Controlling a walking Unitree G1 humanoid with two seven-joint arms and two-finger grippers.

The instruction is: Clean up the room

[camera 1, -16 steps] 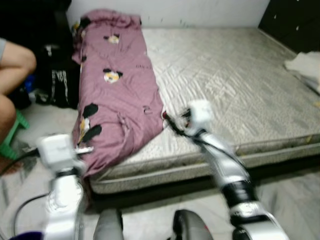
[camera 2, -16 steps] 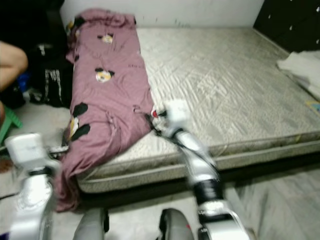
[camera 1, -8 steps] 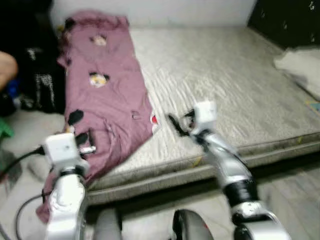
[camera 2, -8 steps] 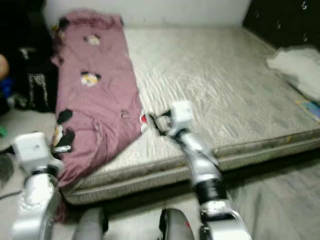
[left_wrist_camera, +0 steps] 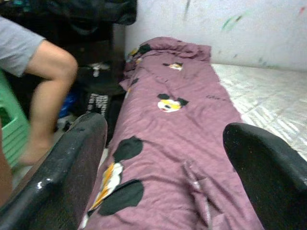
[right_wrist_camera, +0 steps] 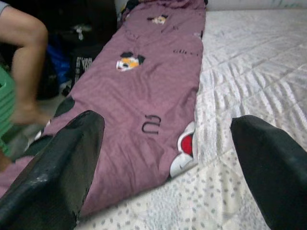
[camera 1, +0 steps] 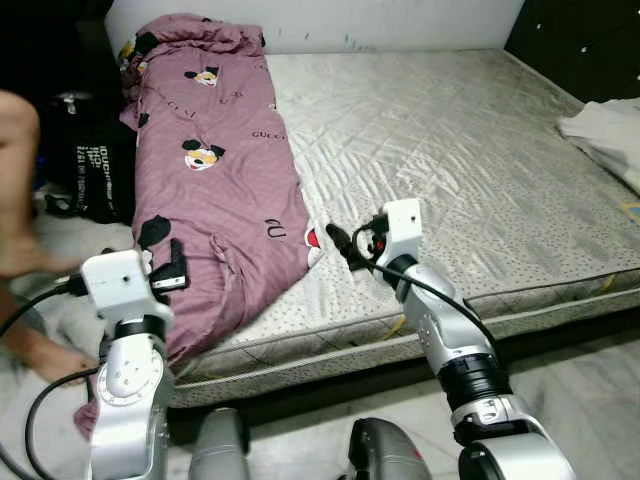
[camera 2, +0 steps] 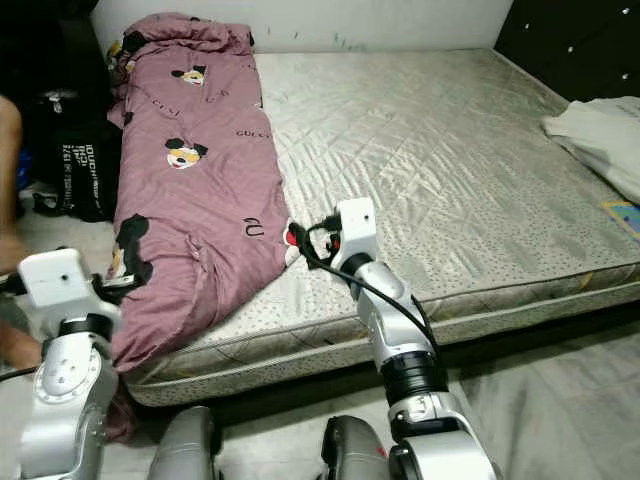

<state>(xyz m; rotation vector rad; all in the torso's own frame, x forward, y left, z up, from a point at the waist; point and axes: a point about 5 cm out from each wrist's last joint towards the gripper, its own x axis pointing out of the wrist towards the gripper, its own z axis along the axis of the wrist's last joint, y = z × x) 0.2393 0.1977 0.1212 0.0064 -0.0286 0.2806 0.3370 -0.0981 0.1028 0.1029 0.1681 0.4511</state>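
The purple blanket [camera 1: 225,190] is lying along the left side of the mattress [camera 1: 470,170]. Its long axis is running away from the robot, from the bunched far end near the wall [camera 1: 330,20] down to the near left corner, where the cloth is spilling over the mattress edge toward the floor.

The right gripper [camera 1: 345,245] is being held low over the mattress, just beside the blanket's near right hem. Its fingers [right_wrist_camera: 53,167] are spread wide open and holding nothing. They are pointing along the blanket's length, with the hem lying just ahead and between them in the right wrist view.

The left gripper [camera 1: 172,272] is being held at the draped near-left edge, close over the cloth. Its fingers [left_wrist_camera: 67,163] are also spread open and empty, with the blanket lying straight ahead of them.

Judgement: both grippers are being staged at the blanket's near end, one per side. Contact with the cloth cannot be confirmed for either. The left one looks nearer to fabric, the right one nearer to a clean hem.

A person's legs [camera 1: 25,170] are visible at the left, beside a black bag [camera 1: 100,170]. White folded cloth [camera 1: 605,130] is lying at the far right, well apart from both grippers.
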